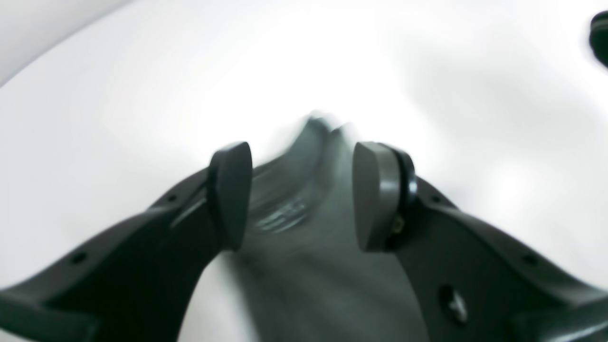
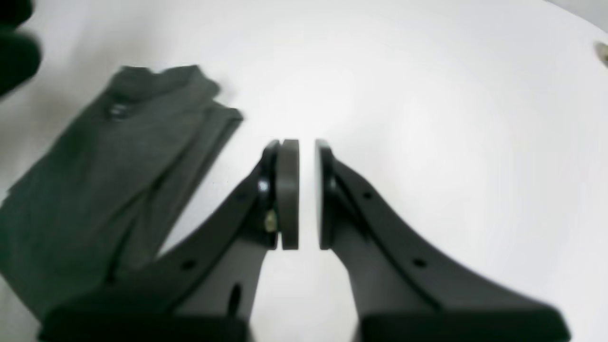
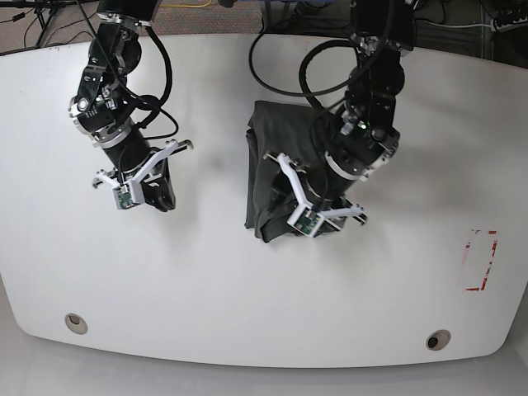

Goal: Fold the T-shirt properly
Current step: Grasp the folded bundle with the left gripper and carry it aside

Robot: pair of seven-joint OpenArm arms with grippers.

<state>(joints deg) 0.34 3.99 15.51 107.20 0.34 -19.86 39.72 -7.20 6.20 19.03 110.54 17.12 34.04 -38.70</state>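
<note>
Dark padded fingers of the left gripper (image 1: 301, 194) were seen about half open above the T-shirt (image 3: 268, 169), nothing clamped between them. Bare white table (image 3: 206, 289) was left on every side of the cloth, with much open room toward the near edge. Charcoal-grey fabric was laid as a long narrow folded strip at the table's middle, its collar end blurred in the left wrist view. Well apart to the left, the right gripper (image 2: 306, 194) was held over bare table, pads nearly closed, empty.
</note>
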